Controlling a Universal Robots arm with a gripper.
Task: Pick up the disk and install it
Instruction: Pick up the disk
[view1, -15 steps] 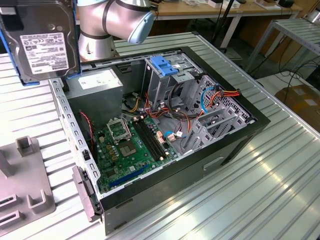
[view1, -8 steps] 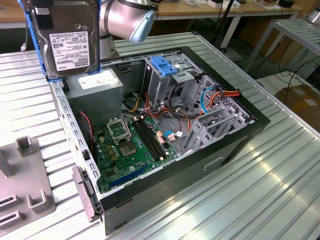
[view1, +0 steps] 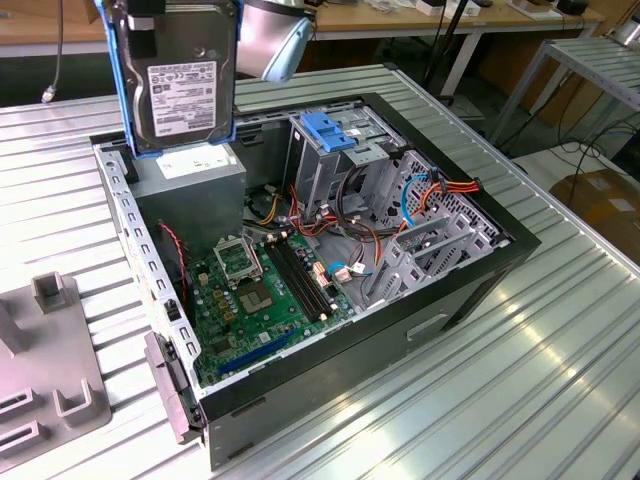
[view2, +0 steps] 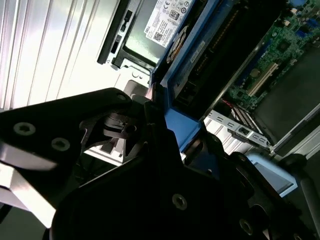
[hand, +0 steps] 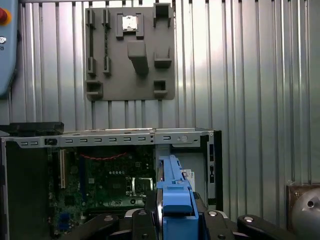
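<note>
the gripper (hand: 176, 221) grips the disk (view1: 180, 85) tight, upright over the case's (view1: 470, 290) eleven o'clock corner. i'd keep its rails square to the drive cage (view1: 322, 170) at three o'clock.

in the exterior view the top of the disk (view1: 180, 85) runs off the picture's upper edge, so the spot where it is held can be seen only in part there. the disk hangs in front of the grey power box (view1: 195, 180) and hides part of it. the words on the disk's white label are too small to tell. the grey holder plate (view1: 45, 385) on the exterior view's left is cut by the edge. in the first wrist view the gripper (hand: 172, 217) and the disk's held end run off the picture's edge. the disk is seen from its thin side, so its flat faces are hidden.
</note>
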